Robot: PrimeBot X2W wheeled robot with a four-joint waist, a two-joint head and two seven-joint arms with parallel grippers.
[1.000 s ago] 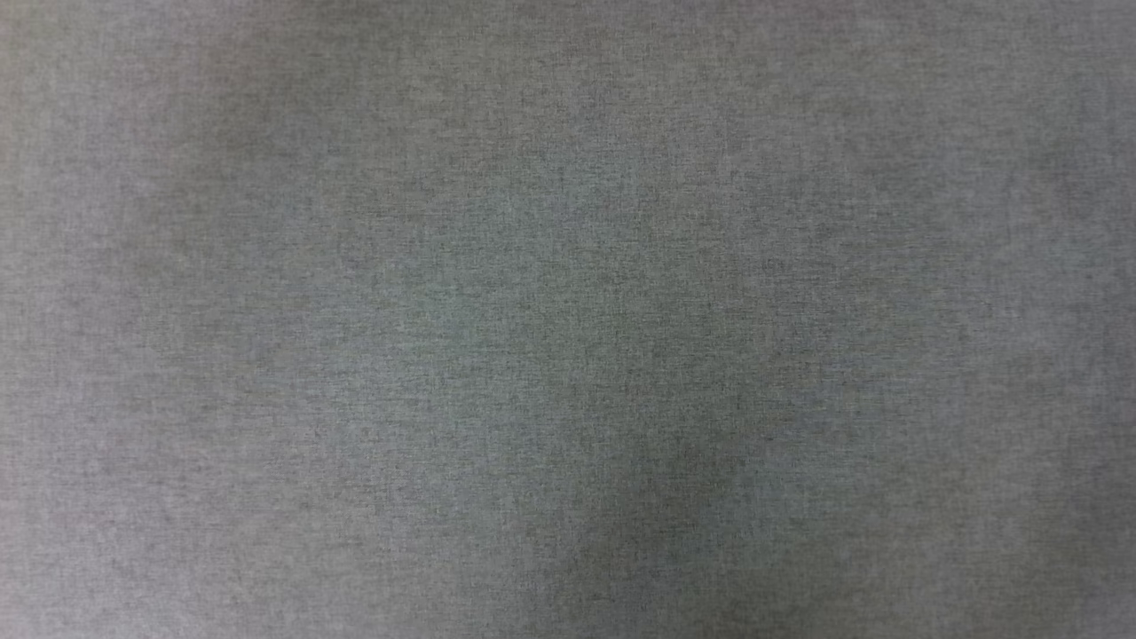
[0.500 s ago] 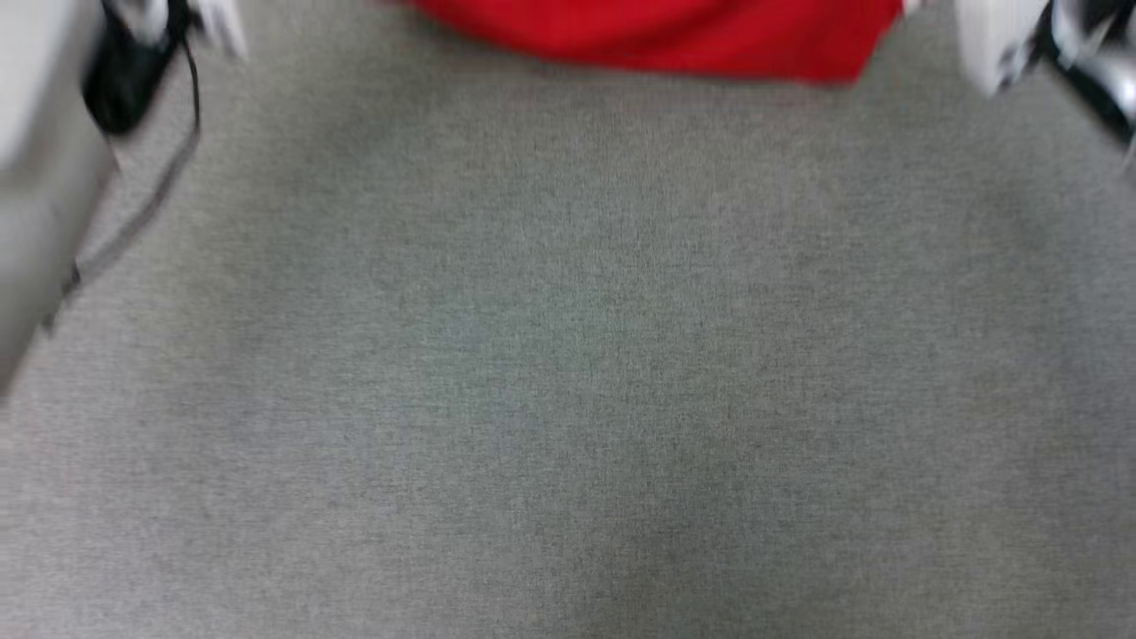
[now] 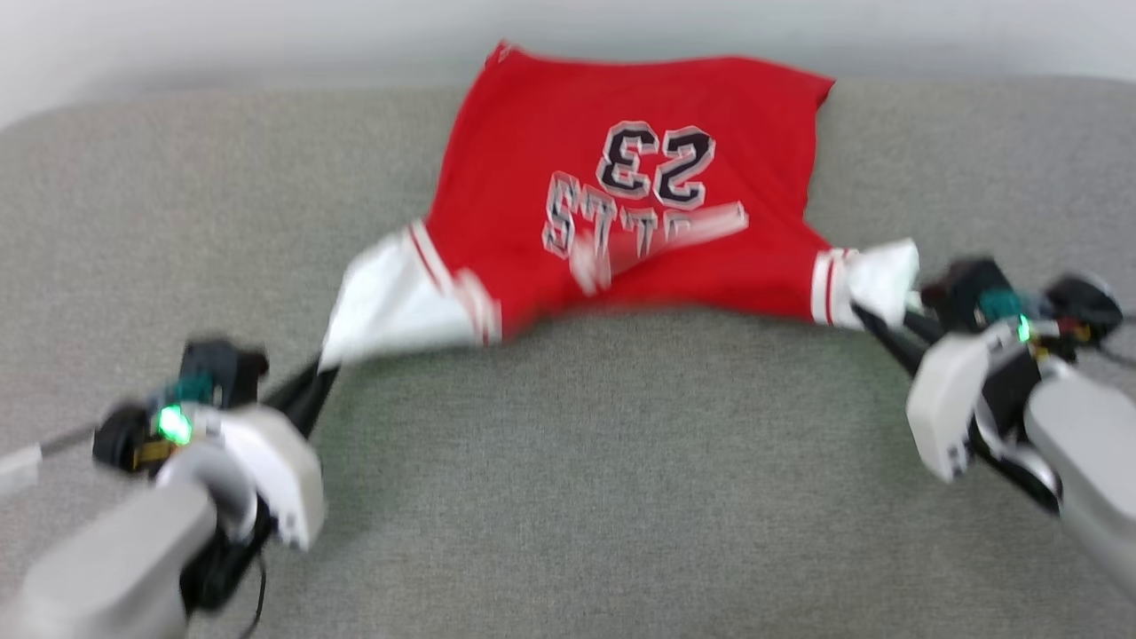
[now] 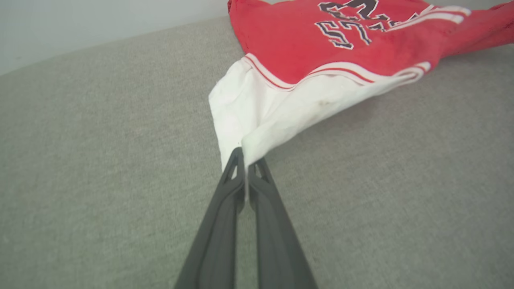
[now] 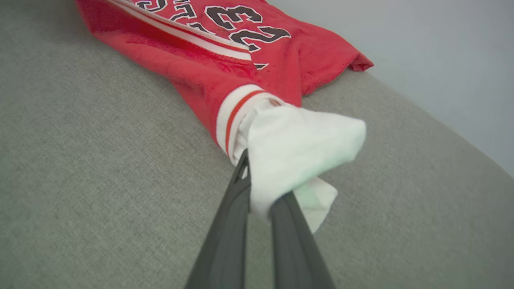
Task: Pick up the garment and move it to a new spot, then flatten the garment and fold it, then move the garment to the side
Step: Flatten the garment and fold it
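Left end effector [image 4: 245,160] and right end effector [image 5: 259,182] each clench a white sleeve [image 4: 257,108] of the garment [image 3: 532,133] printed "23".

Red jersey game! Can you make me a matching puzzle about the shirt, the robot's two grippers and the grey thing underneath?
Things:
1. left gripper
2. right gripper
3. number 23
4. grey cushion

States:
A. black with white edges
B. jaws shut on the bunched-up white sleeve
C. lies under the jersey
D. jaws shut on the edge of the spread-out white sleeve

Pairs: 1-D, 2-B, 3-A, 4-C
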